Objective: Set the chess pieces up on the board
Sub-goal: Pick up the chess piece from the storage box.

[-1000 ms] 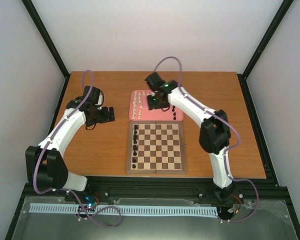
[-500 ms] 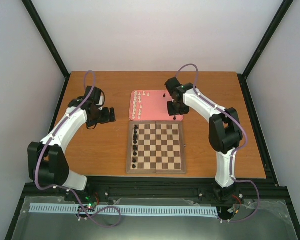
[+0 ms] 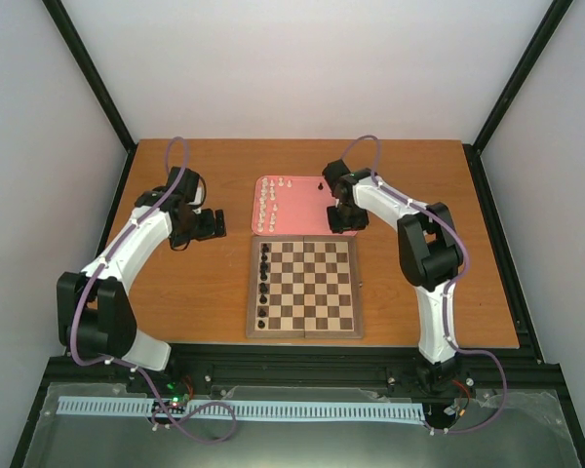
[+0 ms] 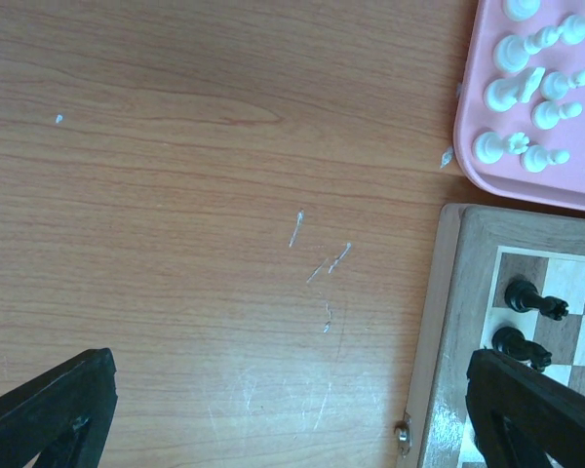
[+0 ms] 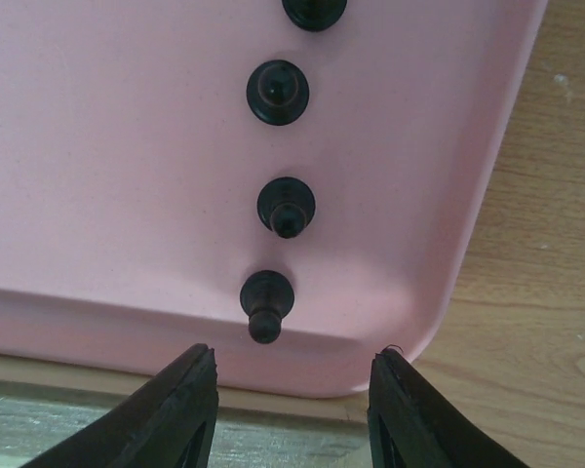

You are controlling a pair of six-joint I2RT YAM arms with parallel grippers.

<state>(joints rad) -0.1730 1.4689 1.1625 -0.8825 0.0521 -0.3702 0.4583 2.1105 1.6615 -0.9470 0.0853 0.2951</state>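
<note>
Though it holds nothing, the right pincer gapes wide near a black pawn

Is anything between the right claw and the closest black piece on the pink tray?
No, nothing visible. The right gripper is open over the pink tray's corner, and the nearest black pawn stands just ahead of its fingers with only bare tray between. The other black pawns stand beyond it.

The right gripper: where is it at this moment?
Top external view: the right gripper hangs over the near right corner of the pink tray, just beyond the chessboard; its open jaws face a row of black pawns.
</note>
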